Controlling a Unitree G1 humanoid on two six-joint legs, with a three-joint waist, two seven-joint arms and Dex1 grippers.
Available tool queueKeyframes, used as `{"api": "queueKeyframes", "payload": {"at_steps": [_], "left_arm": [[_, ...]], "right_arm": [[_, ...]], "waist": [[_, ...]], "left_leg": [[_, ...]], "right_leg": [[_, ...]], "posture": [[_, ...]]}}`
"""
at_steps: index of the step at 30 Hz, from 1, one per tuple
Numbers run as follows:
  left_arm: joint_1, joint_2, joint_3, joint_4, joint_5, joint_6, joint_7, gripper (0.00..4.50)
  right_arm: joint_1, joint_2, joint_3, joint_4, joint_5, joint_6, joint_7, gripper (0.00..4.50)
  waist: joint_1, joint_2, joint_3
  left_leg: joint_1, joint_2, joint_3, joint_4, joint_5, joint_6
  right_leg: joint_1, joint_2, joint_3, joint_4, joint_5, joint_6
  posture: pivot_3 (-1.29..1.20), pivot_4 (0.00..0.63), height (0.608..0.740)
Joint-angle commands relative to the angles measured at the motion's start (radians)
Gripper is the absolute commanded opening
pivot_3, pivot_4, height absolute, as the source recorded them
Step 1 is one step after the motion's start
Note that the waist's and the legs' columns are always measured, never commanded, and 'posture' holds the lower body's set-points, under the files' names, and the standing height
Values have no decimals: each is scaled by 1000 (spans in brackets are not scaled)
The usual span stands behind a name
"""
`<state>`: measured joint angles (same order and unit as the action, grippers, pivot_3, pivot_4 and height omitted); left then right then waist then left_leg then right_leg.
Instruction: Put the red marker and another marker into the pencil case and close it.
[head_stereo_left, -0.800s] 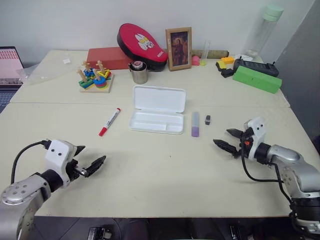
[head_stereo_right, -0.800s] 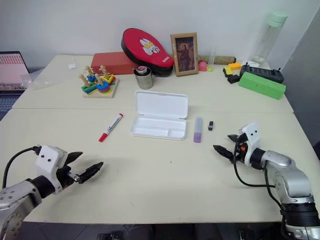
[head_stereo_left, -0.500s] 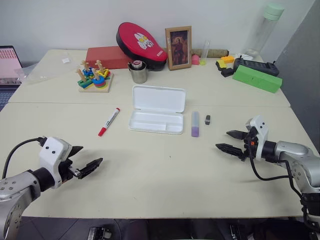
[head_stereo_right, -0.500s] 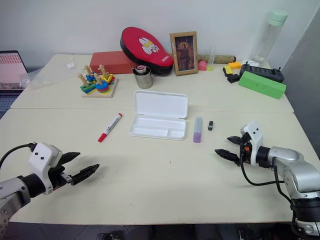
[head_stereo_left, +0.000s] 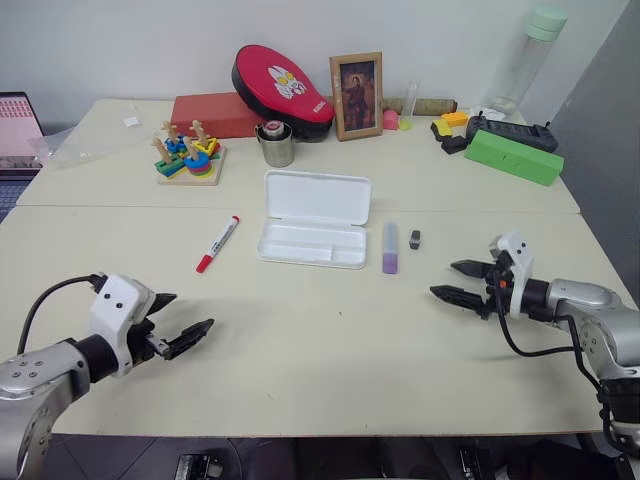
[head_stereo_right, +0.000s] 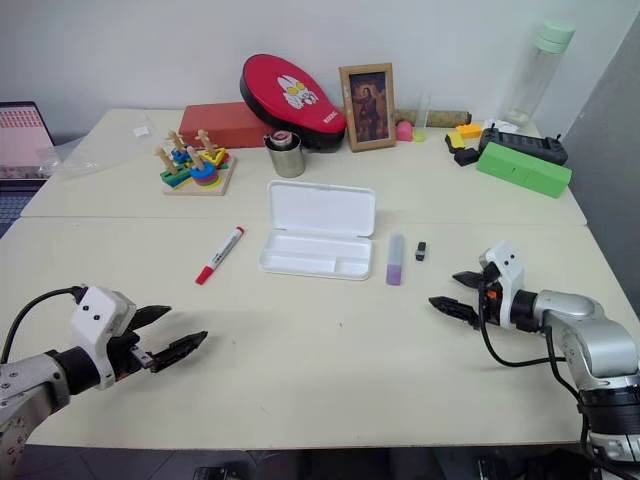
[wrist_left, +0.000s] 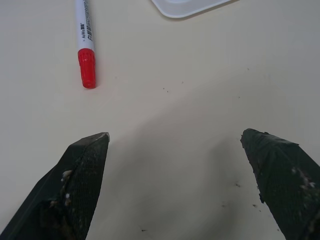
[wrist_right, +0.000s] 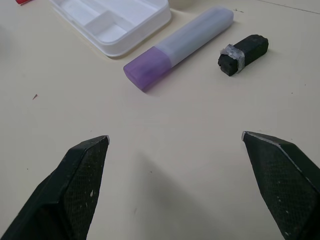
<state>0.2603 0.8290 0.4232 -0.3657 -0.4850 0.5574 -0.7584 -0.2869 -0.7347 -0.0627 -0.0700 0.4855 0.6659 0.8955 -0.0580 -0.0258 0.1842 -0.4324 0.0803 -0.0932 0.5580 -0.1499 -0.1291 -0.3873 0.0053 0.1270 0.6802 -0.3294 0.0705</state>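
The pencil case (head_stereo_left: 314, 218) is laid open in the middle of the counter (head_stereo_left: 330, 360), lid flipped back toward the far side and the shallow tray left bare. The red marker (head_stereo_left: 218, 243) is found to the left of the case, well apart from it, lying at a slant with its red cap pointed toward the near edge. The purple marker (head_stereo_left: 390, 247) is parked just beside the case's right edge, lying near-to-far, and a tiny dark grey block (head_stereo_left: 415, 239) is sat right next to it on the right. The left hand (head_stereo_left: 181, 335) is held low over the near-left part of the counter, its two black fingers spread wide with nothing between them; in the left wrist view the marker's red cap is seen just ahead of the fingers (wrist_left: 82, 172). The right hand (head_stereo_left: 458, 281) is held over the near-right area, pointed left toward the purple marker, fingers also spread apart and nothing gripped. Along the far edge a red oval pouch (head_stereo_left: 283, 82), a framed picture (head_stereo_left: 357, 95), a metal cup (head_stereo_left: 277, 146) and a green box (head_stereo_left: 513, 157) are lined up.
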Motion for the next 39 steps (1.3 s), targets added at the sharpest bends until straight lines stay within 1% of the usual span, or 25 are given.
{"api": "queueKeyframes", "payload": {"at_steps": [1,10,12,13,15,18,23,27,31,34,38,39], "left_arm": [[-10,8,4,-35,0,-2,-11,4500],[-49,12,-6,-34,-14,16,-40,4500],[-70,3,-19,-39,-22,23,-41,4500],[-97,-9,-27,-62,-52,39,-40,4500],[-154,-32,-45,-113,-119,70,-36,4500],[-204,-56,-87,-145,-146,89,-30,4500],[-299,-118,-182,-189,-174,95,3,4500],[-363,-164,-235,-188,-157,81,40,4500],[-398,-202,-258,-190,-131,54,82,4500],[-404,-221,-265,-188,-111,33,106,4500],[-412,-244,-270,-183,-113,17,118,4500],[-413,-247,-270,-181,-114,15,119,4500]], "right_arm": [[-10,-4,-15,-5,5,-14,19,4465],[-32,11,-19,2,30,-19,52,4465],[-60,22,-12,-5,45,-14,68,4465],[-95,35,6,-12,53,-3,79,4465],[-184,63,76,-13,38,-2,120,4465],[-307,111,200,57,-44,-55,171,4465],[-535,267,401,326,-220,-165,207,4465],[-608,342,494,503,-322,-239,243,4465],[-650,384,526,617,-387,-270,254,4465],[-669,400,531,664,-430,-289,250,3935],[-677,422,506,698,-450,-317,234,2889],[-681,428,497,706,-453,-322,223,2713]], "waist": [[0,0,0],[0,0,0],[0,0,0],[0,0,0],[-3,1,0],[-6,1,0],[-8,1,0],[2,1,1],[9,1,1],[4,2,1],[1,2,1],[1,2,1]], "left_leg": [[0,0,0,0,0,0],[0,0,0,1,0,0],[0,0,0,1,0,0],[0,0,0,1,0,0],[0,0,0,2,0,0],[0,0,-1,5,0,0],[0,0,-2,8,0,0],[0,0,-5,12,0,0],[-1,0,-8,13,0,0],[0,0,-9,14,0,0],[0,0,-10,15,0,0],[0,0,-10,15,0,0]], "right_leg": [[0,0,0,0,0,0],[1,0,0,1,1,1],[1,0,0,1,1,1],[1,0,0,1,1,0],[1,1,0,2,1,1],[2,1,0,2,3,3],[4,1,-1,2,5,0],[7,1,-3,2,6,-1],[8,1,-6,2,6,-1],[9,1,-6,4,6,-1],[10,1,-7,5,6,-1],[10,1,-7,5,6,-1]], "posture": [[0,150,740],[0,150,740],[0,150,740],[0,150,740],[0,150,740],[0,150,740],[0,150,740],[0,150,740],[0,150,740],[0,150,740],[0,150,740],[0,150,740]]}}
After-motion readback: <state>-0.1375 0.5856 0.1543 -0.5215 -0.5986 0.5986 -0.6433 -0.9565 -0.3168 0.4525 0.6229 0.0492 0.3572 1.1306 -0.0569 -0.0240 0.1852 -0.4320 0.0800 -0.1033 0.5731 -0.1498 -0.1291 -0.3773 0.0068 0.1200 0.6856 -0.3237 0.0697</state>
